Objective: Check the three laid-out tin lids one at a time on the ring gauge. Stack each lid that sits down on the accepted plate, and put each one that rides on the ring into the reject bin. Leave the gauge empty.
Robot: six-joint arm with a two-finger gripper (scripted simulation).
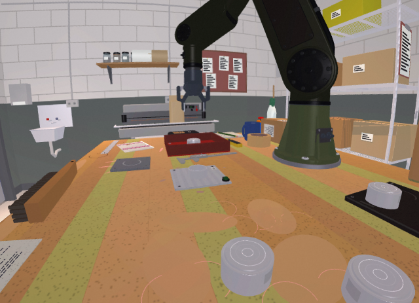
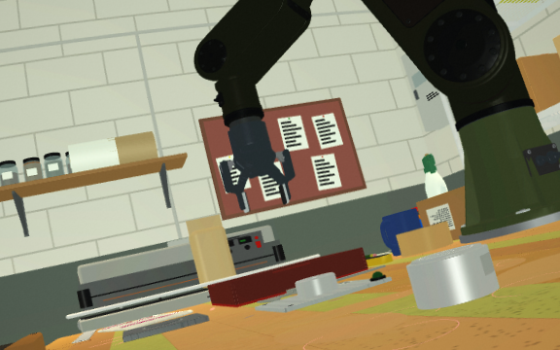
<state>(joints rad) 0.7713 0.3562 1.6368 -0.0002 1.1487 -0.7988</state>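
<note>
At the far middle of the bench a red reject bin [image 1: 197,143] holds one grey tin lid [image 1: 193,140]. In front of it lies the light grey gauge plate [image 1: 199,177] with its raised ring [image 2: 316,283] and nothing on top. The dark accepted plate [image 1: 131,164] lies to its left with nothing on it. Two tin lids [image 1: 247,264] [image 1: 377,279] stand at the near edge of the bench, and a third [image 1: 383,194] sits on a black tray [image 1: 389,208] at the right. My gripper [image 1: 193,105] hangs open and empty well above the reject bin.
Behind the bin stand a grey sealing machine [image 1: 159,119] and a wall shelf [image 1: 137,64]. The arm's base [image 1: 306,137] rises right of the bin, beside a tape roll [image 1: 259,139] and a blue mug [image 1: 250,129]. A brush [image 1: 42,193] lies at the left edge.
</note>
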